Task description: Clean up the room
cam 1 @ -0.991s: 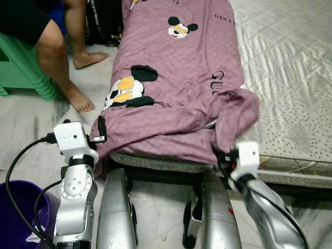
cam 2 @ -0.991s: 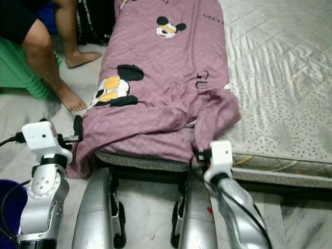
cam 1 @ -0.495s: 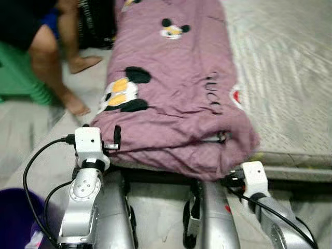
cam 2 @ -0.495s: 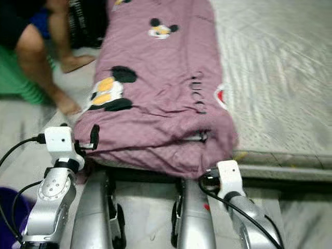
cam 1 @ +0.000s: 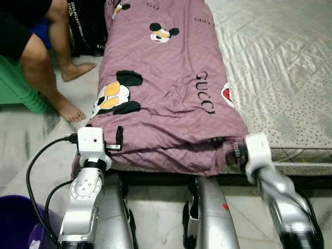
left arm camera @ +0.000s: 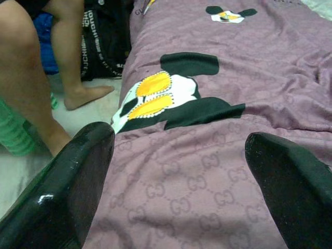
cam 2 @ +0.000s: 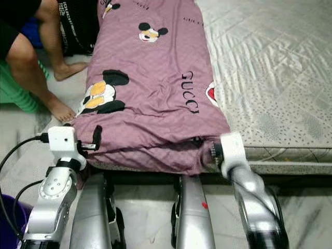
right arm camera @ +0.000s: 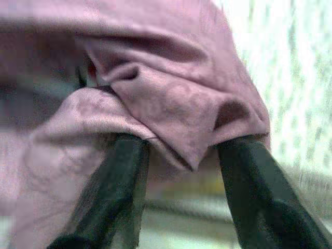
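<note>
Lengthwise along the mattress (cam 1: 290, 67) lies the purple blanket (cam 1: 166, 98), its near hem hanging over the foot edge. Both grippers sit at that hem with their 2 fingers spread: the left gripper (left arm camera: 181, 181) at one corner, the right gripper (right arm camera: 181, 176) with folds bunched between its fingers.

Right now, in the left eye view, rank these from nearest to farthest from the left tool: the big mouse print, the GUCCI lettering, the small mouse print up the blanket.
From the left tool:
1. Big mouse print, just ahead on the blanket's left side.
2. GUCCI lettering, across toward the right.
3. Small mouse print, far up the middle.
</note>
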`<state>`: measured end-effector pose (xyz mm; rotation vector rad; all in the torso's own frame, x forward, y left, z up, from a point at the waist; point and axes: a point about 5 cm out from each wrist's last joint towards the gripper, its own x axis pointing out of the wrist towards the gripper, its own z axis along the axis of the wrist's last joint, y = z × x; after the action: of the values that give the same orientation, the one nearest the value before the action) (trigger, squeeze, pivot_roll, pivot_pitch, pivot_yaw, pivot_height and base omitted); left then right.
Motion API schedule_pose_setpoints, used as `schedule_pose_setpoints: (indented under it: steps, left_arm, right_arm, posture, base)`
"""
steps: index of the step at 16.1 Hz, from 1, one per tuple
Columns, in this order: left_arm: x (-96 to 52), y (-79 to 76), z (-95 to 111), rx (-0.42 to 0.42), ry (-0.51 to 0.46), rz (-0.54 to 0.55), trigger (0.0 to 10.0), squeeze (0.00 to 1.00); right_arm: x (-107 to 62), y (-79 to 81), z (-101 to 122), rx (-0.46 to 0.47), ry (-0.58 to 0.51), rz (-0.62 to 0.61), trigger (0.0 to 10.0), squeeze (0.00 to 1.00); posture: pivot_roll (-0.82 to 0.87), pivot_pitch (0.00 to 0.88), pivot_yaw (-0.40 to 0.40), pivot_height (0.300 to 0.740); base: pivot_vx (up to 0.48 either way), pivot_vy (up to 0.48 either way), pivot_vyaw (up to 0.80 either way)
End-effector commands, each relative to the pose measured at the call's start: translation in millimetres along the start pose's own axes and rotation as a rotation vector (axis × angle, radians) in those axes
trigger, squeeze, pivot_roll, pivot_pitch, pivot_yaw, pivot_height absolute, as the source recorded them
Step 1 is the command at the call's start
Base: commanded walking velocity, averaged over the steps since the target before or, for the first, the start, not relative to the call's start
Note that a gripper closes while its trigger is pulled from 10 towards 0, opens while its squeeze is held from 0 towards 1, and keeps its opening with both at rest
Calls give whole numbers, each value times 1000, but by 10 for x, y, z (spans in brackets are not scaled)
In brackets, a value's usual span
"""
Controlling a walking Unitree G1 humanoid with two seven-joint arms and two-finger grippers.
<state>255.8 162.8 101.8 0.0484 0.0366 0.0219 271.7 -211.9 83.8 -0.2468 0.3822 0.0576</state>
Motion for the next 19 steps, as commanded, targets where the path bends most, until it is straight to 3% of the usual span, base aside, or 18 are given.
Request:
schedule_pose_setpoints:
  steps: [1,5,8,9,11,14,16,19]
  left_arm:
    - [-7,56,-19,17,9,20,10000,0]
    - [-17,78,-23,20,10,31,10000,0]
    - [-30,52,-34,16,15,26,10000,0]
    - [-32,49,-40,16,16,24,10000,0]
    - [-28,53,-36,14,13,23,10000,0]
    - [-18,36,-22,5,4,12,10000,0]
    - [-5,26,-23,4,5,9,10000,0]
    - [20,-18,-19,-5,1,0,10000,0]
  right_arm:
    - [2,-14,-58,-6,24,-26,10000,1000]
    - [-1,5,-41,-21,34,-13,10000,1000]
    - [-47,-91,-125,-54,63,-12,10000,1000]
    - [-130,-132,-141,-44,33,-12,10000,1000]
    - [-382,10,-15,50,-132,100,10000,1000]
    - [-640,151,23,73,-204,231,10000,1000]
    - [-666,156,14,69,-206,234,10000,1000]
    - [-445,252,218,16,-295,206,10000,1000]
  posture:
    - [29,149,-3,557]
    - [28,153,-5,557]
    - [20,156,-6,557]
    - [14,157,-6,557]
    - [5,161,-3,557]
    - [-9,163,-1,557]
    - [-16,164,4,557]
    - [-13,159,10,557]
  base:
    - [0,0,0]
    - [0,0,0]
    - [0,0,0]
    - [0,0,0]
    - [0,0,0]
    - [0,0,0]
    - [0,0,0]
    - [0,0,0]
